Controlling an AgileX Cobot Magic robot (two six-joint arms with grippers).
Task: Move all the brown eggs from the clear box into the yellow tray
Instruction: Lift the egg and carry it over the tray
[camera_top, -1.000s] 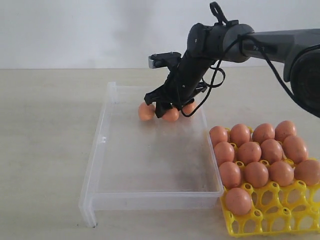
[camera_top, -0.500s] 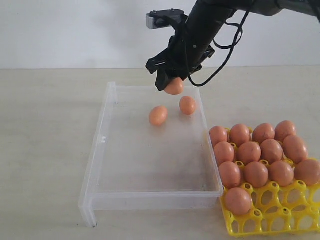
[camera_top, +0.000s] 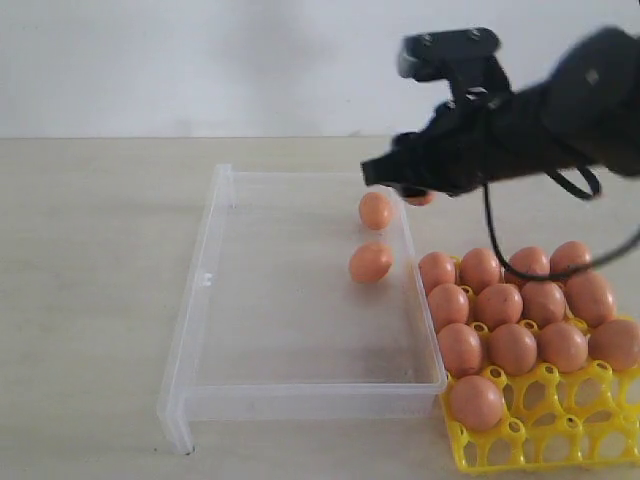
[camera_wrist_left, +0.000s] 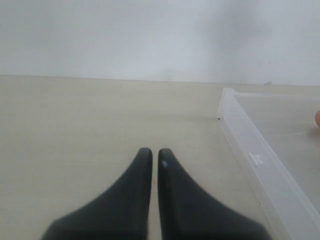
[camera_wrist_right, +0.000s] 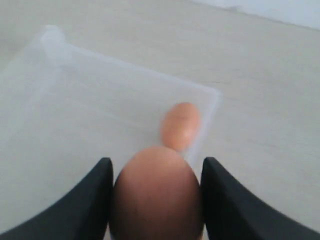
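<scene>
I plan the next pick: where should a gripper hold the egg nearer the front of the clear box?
Probably across its narrow middle, coming from above: the egg lies on its side on the clear box floor, apart from the walls.

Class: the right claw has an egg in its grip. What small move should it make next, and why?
Probably swing it across to the empty front cups of the yellow tray. The right claw grips a brown egg up beside the far corner of the clear box, not yet over the tray, whose front row shows just one egg.
</scene>
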